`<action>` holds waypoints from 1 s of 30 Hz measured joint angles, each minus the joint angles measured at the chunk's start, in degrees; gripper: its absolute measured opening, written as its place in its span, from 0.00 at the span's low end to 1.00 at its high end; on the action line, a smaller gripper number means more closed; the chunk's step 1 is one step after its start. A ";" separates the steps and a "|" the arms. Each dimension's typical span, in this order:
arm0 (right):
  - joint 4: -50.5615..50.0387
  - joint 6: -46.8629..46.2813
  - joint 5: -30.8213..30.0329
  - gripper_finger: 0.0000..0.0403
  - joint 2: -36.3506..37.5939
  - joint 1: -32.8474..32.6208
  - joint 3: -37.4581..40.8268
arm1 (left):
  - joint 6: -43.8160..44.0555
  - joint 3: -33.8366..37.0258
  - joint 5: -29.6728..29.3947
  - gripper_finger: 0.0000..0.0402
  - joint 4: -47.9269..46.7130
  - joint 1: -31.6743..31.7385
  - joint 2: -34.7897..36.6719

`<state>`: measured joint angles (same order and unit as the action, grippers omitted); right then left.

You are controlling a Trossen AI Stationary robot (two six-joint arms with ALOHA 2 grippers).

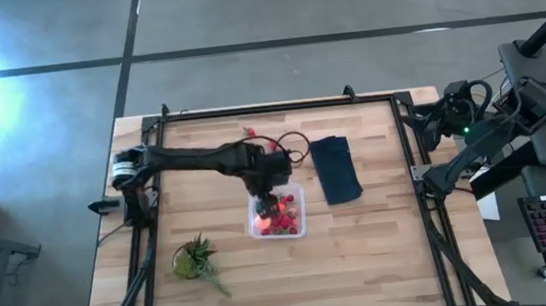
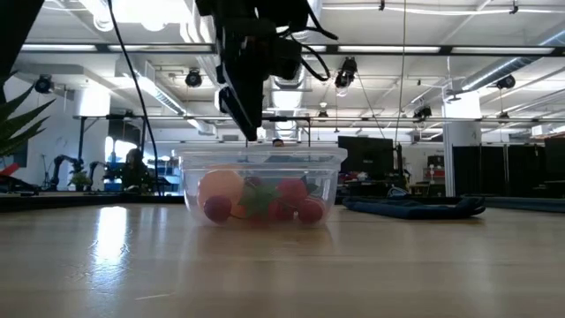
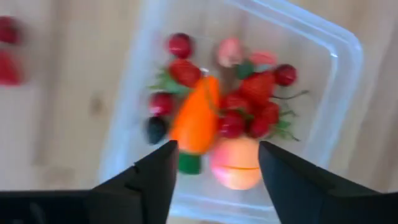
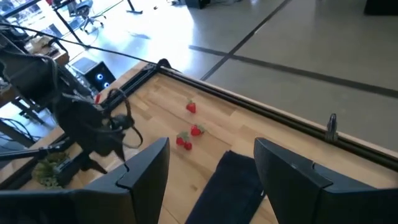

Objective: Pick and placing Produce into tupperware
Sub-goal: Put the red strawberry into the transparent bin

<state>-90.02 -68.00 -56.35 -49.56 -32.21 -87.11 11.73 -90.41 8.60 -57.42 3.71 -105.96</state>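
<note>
The tupperware (image 1: 298, 227) is a clear box in the middle of the table, also seen in the low view (image 2: 327, 163). It holds several red berries (image 3: 249, 112), the elongated orange-red piece (image 3: 196, 115) and the peach ball (image 3: 236, 163). My left gripper (image 3: 217, 180) hangs open just above the box's far-left part, with nothing between its fingers. My right gripper (image 4: 211, 155) is open and waits at the table's far right edge (image 1: 431, 123). A few loose berries (image 4: 196, 130) lie on the wood toward the far edge.
A dark navy folded cloth (image 1: 336, 168) lies right of the box. A green leafy bunch (image 1: 195, 259) lies near the left front corner. One berry (image 1: 249, 132) sits near the far rail. Black frame rails (image 1: 279, 107) run around the table.
</note>
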 joint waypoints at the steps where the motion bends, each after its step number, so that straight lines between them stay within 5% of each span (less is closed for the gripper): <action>1: 0.02 -0.04 -0.04 0.56 -0.04 0.00 0.02 | -0.03 -0.66 -1.43 0.54 -0.98 0.75 0.26; 6: 0.01 0.04 -0.90 0.56 -0.13 0.00 0.04 | 0.51 -2.57 -11.43 0.58 -6.31 9.74 1.23; 12: 0.00 0.33 -2.68 0.56 0.41 0.00 0.04 | -14.00 -2.48 -9.81 0.58 -7.35 24.38 -0.55; 14: 0.00 -0.29 -2.94 0.56 0.59 0.00 0.04 | -14.09 -3.32 -7.20 0.58 -10.07 28.23 -2.19; 18: 0.00 -1.29 -4.01 0.56 0.78 0.00 0.04 | 3.73 -4.28 2.44 0.58 -10.30 35.70 -5.75; 20: 0.01 -1.23 -5.38 0.56 0.76 0.00 0.04 | 4.54 -4.47 7.18 0.58 -7.77 38.11 -7.50; 24: 0.01 -1.05 -6.33 0.56 0.88 0.02 0.07 | -19.47 -6.89 7.15 0.58 -6.15 37.08 -7.86; 30: 0.00 -1.52 -6.75 0.56 1.47 0.02 0.10 | -51.84 -10.01 -17.39 0.58 0.94 31.55 -6.93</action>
<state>-90.02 -69.53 -63.10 -48.08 -32.18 -87.01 -40.11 -100.42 -8.79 -56.48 35.26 -112.89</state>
